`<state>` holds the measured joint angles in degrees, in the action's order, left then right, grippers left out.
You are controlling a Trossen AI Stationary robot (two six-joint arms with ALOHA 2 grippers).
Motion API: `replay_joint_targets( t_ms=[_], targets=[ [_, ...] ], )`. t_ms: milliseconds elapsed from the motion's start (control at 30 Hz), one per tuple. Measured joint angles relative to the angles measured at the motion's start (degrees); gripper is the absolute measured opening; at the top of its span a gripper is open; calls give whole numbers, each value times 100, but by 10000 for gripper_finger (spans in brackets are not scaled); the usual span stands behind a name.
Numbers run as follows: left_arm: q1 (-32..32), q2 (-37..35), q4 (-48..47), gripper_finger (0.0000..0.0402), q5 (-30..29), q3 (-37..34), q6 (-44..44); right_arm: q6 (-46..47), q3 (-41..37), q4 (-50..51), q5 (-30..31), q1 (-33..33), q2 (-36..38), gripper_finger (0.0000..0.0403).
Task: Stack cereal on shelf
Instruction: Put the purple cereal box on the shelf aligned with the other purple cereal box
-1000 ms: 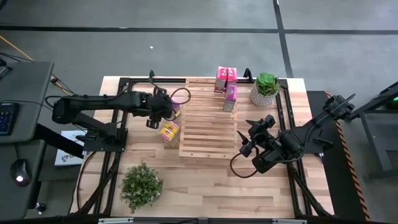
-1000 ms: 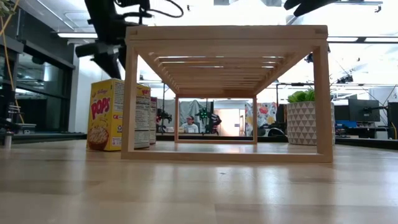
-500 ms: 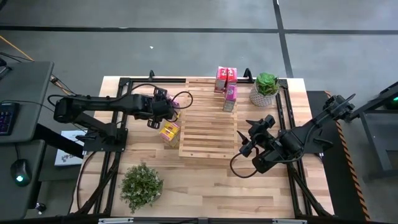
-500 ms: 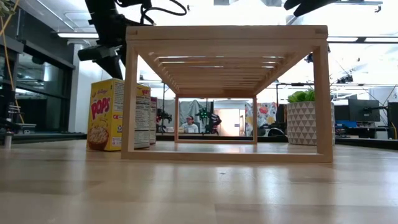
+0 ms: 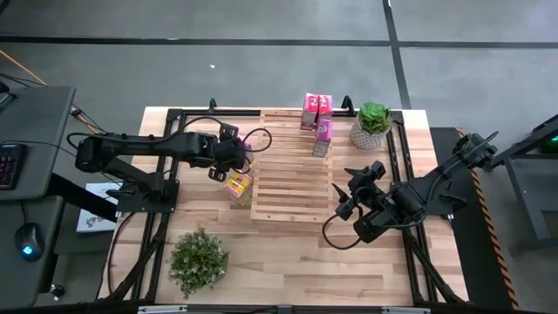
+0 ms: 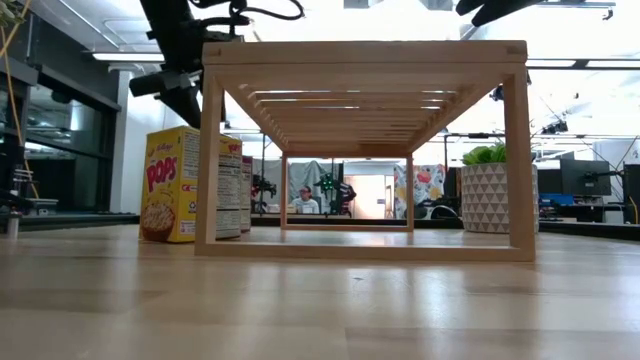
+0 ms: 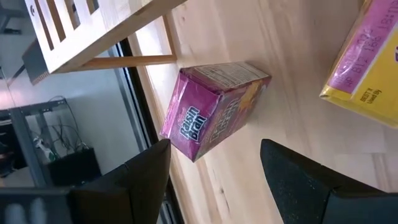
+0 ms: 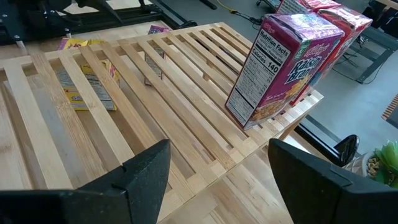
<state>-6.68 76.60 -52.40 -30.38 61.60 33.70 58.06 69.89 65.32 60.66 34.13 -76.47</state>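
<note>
The slatted wooden shelf (image 5: 292,166) stands mid-table. Three pink cereal boxes stand on its far end: two side by side (image 5: 316,111) and one in front of them (image 5: 322,138). On the table left of the shelf stand a yellow cereal box (image 5: 237,185) and a pink one (image 7: 211,109). My left gripper (image 5: 232,159) hovers open above that pink box, with a finger to either side of it in the left wrist view and touching nothing. My right gripper (image 5: 344,190) hangs open over the shelf's right edge, facing the boxes (image 8: 286,62) on the shelf.
A leafy plant (image 5: 198,259) stands near the front left. A potted plant in a patterned planter (image 5: 372,122) stands at the far right, beside the shelf. Black frame rails run along the table's left and right sides. Bare tabletop lies in front of the shelf.
</note>
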Motion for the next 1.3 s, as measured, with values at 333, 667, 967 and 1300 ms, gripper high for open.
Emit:
replay_joint_targets(
  t_ms=[333,667,967,1300],
  targets=[
    [0,0,43,239,-4,0,-137,0,0,-2,20,0,-2,264],
    [-57,0,46,249,-43,0,99,0,0,-2,17,0,-2,264],
    [-330,0,46,334,-67,0,93,0,0,-4,15,0,-2,264],
    [-343,0,276,345,76,0,-551,1,0,-4,15,-2,-2,264]
  ],
)
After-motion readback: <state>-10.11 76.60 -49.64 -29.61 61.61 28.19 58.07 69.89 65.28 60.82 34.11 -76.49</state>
